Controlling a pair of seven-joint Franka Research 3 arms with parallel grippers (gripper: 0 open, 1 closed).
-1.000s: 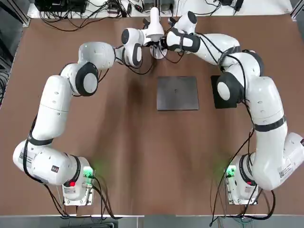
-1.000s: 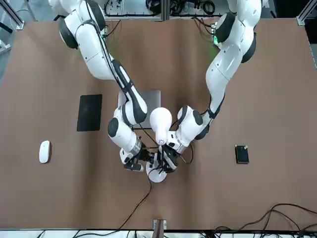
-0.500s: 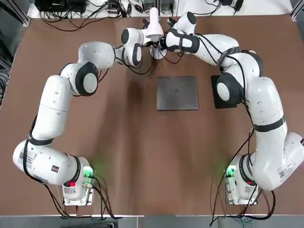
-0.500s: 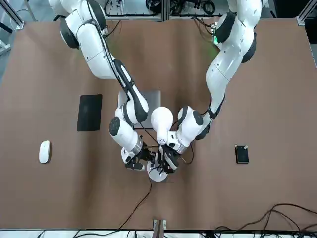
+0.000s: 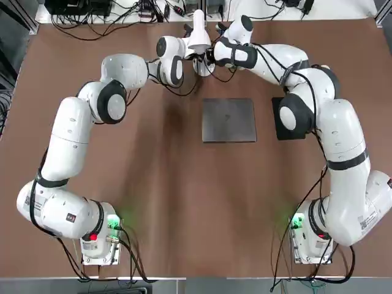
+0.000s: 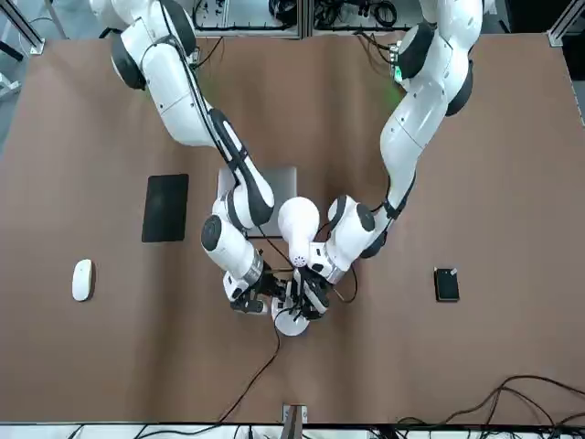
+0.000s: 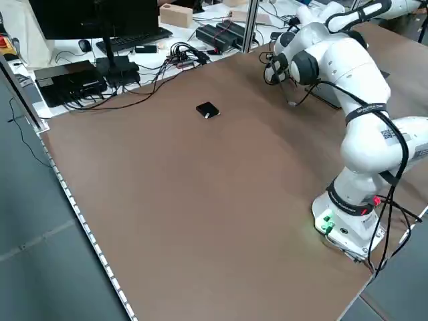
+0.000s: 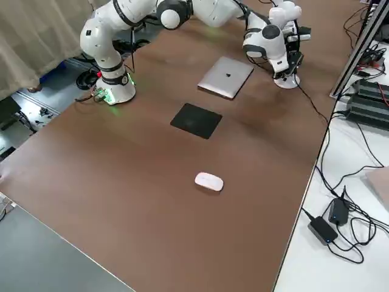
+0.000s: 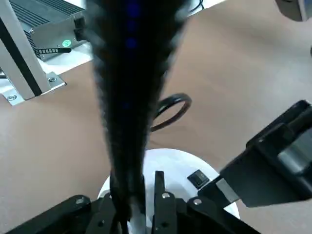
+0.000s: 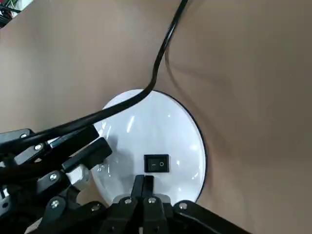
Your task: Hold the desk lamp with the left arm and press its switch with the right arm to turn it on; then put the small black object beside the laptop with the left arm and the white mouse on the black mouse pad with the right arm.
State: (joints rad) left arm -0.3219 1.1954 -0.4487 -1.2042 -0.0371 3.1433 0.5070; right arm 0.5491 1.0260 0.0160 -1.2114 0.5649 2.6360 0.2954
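right gripper: fingers pressed together into one tip, sitting just short of the rocker switch on the dome of the lamp base; can't tell if touching.
left gripper: pinching the thin neck low down, just above the base, one finger each side.
desk lamp: far edge of the table, between both wrists, upright, dark cord trailing off the base.
lamp handling: looks light and top-heavy, with a glossy dome. My guess is a push on the switch would slide or tip it, so the neck pinch is the right hold. The neck is thin, so go easy on squeeze.
lit?: can't tell.
small black object: flat on the table on the left arm's side, well apart from the lamp, untouched. Looks rigid and light; take it across the short sides.
white mouse: on bare table on the right arm's side, near the black mouse pad but not on it. Glossy, rounded shell, likely slippery; grip across the waist.
laptop: closed, between pad and lamp.
counts: 1 lamp, 1 switch, 1 black object, 1 mouse, 1 pad, 1 laptop, 2 arms.
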